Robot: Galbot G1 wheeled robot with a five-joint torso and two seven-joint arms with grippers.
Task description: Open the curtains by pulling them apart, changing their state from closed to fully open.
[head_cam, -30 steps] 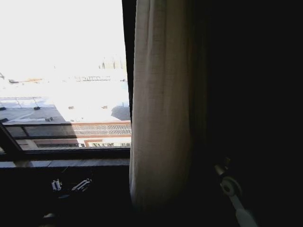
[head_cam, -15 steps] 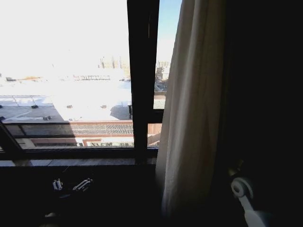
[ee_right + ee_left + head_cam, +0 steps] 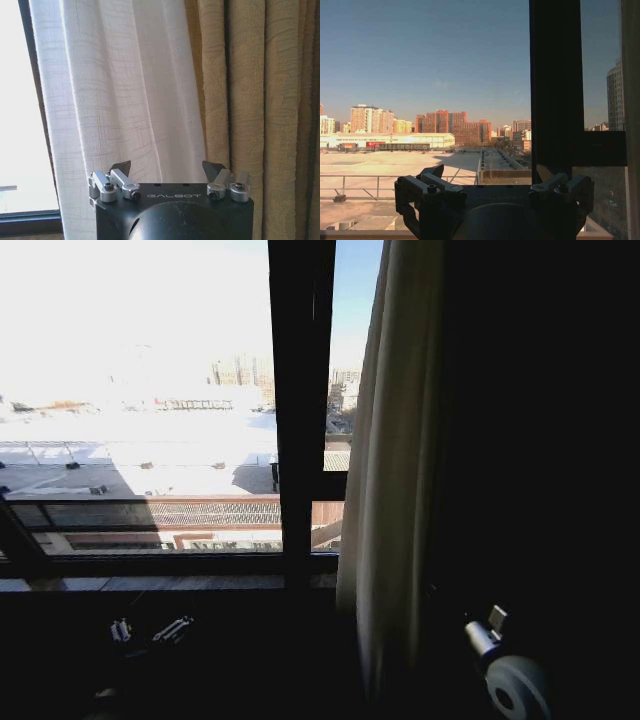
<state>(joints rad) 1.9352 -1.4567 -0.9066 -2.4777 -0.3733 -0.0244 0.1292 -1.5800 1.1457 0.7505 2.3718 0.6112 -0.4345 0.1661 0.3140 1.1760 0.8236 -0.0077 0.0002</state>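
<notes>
Looking from the head, the curtains hang bunched just left of the right pincer. Left pincer gapes empty toward glass. Right pincer gapes before sheer fabric; best pinch a full pleat.

A dark window frame splits bright daylight over rooftops, beside tan drapes.

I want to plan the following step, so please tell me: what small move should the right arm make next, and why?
Probably a short further push of the sheer curtain toward the robot's right. The right gripper is open with nothing between its fingers, facing the white panel, which is bunched beside the tan drape. In the head view the curtain hangs just past the window frame bar.
</notes>
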